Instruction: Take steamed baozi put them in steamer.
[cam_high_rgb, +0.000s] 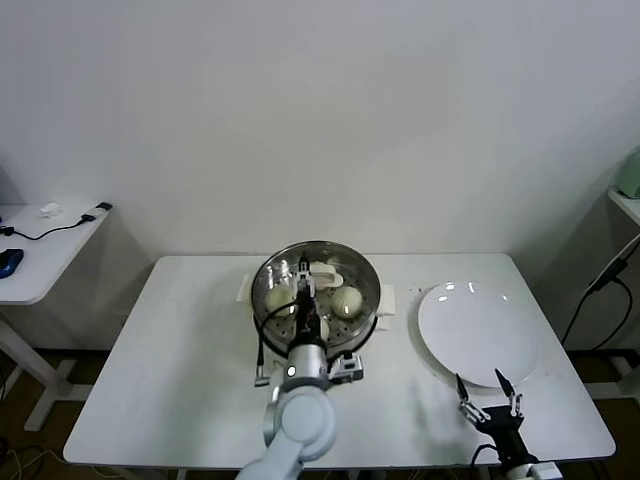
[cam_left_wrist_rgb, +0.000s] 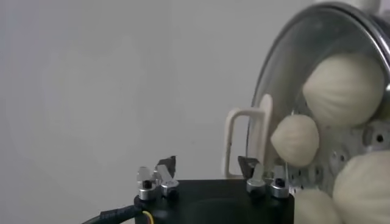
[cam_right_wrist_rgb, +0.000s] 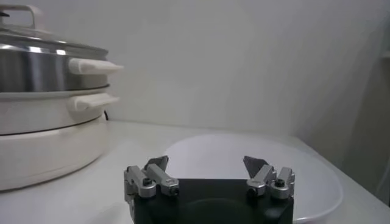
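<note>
The steamer (cam_high_rgb: 368, 280) is a shiny steel basket on a white cooker base in the middle of the table. Several cream-white steamed baozi lie inside it; the head view shows one at the left (cam_high_rgb: 280, 298), one at the right (cam_high_rgb: 346, 300) and one at the front (cam_high_rgb: 322, 270). My left gripper (cam_high_rgb: 303, 282) hangs open over the basket with nothing between its fingers. The left wrist view shows this gripper (cam_left_wrist_rgb: 207, 165) empty, with baozi (cam_left_wrist_rgb: 295, 139) on the perforated floor beside it, apart from it. My right gripper (cam_high_rgb: 487, 392) waits open at the near edge of the white plate (cam_high_rgb: 480, 330).
The empty flat plate (cam_right_wrist_rgb: 256, 155) lies right of the steamer (cam_right_wrist_rgb: 49, 67). White side handles (cam_left_wrist_rgb: 247, 143) stick out from the steamer. A small side table (cam_high_rgb: 40, 250) with cables and a blue object stands at the far left. The table's front edge runs just behind my right gripper (cam_right_wrist_rgb: 207, 164).
</note>
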